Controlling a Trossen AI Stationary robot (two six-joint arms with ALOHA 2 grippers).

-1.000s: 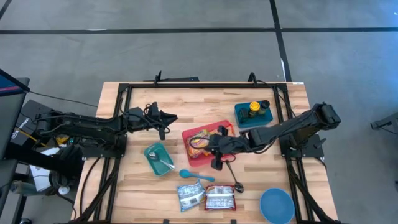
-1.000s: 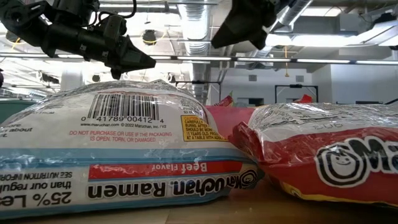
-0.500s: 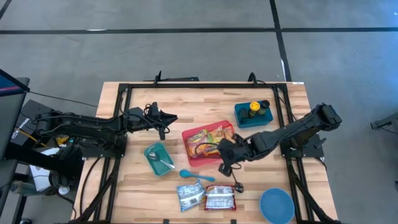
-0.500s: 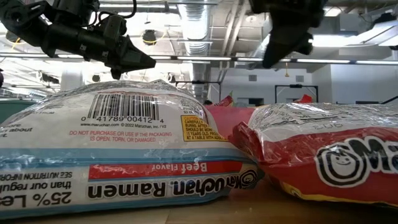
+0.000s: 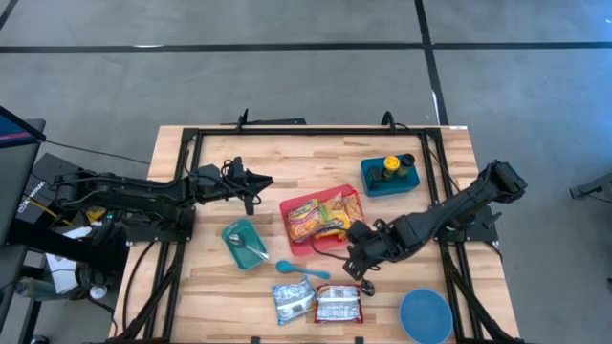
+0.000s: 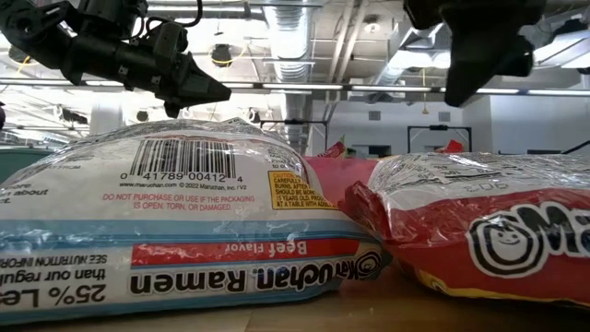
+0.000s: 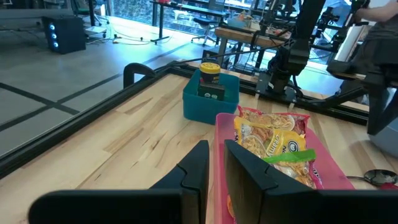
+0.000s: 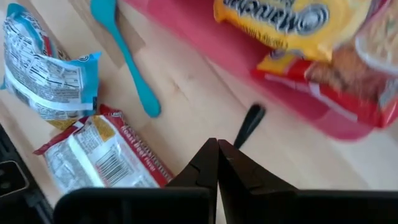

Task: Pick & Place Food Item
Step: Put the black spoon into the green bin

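Right gripper pinched closed, empty, hovering off pink tray front corner; red ramen pack lies at its 7 o'clock, near table front edge, long axis across table; right arm nearer; left gripper nearly closed, waiting far side

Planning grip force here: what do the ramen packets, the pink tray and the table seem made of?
Ramen packets: thin glossy plastic film, crinkled with shiny highlights. Pink tray: likely smooth moulded plastic, uniform colour. Table: light wood, visible grain and joined strips, matte.
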